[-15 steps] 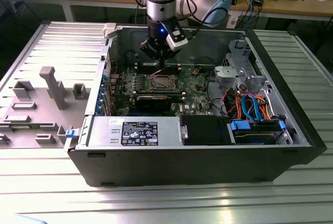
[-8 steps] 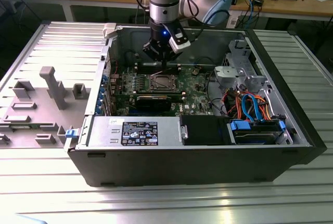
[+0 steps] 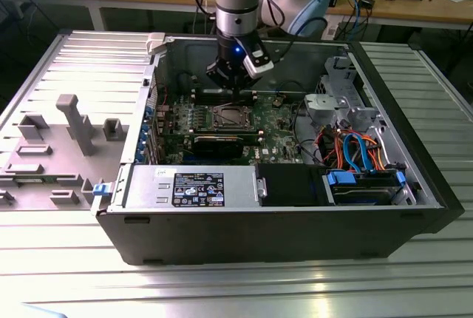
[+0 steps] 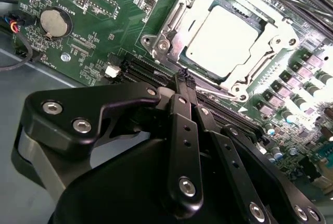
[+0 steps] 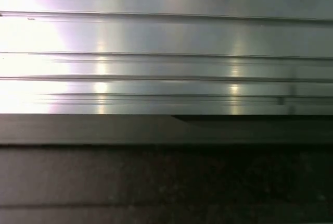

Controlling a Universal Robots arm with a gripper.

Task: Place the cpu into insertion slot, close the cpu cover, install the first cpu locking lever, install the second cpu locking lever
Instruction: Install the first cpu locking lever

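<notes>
Black gripper (image 4: pixel 185 81), fingers pressed together on nothing, hovers just beside the insertion slot (image 4: pixel 229 41), where the cpu (image 4: pixel 221 41) sits under the closed cpu cover (image 4: pixel 174 18).

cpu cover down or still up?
Down. In the second wrist view the cpu cover lies flat around the cpu, whose silver top shows through its cut-out.

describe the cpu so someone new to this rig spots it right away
Start at the open computer case on the metal table, then find the green motherboard inside it. Near the board's middle, just beyond the gripper, sits the cpu: a flat, plain silver-grey square in the socket, framed by the silvery cpu cover. Nothing else nearby is a blank metal square.
</notes>
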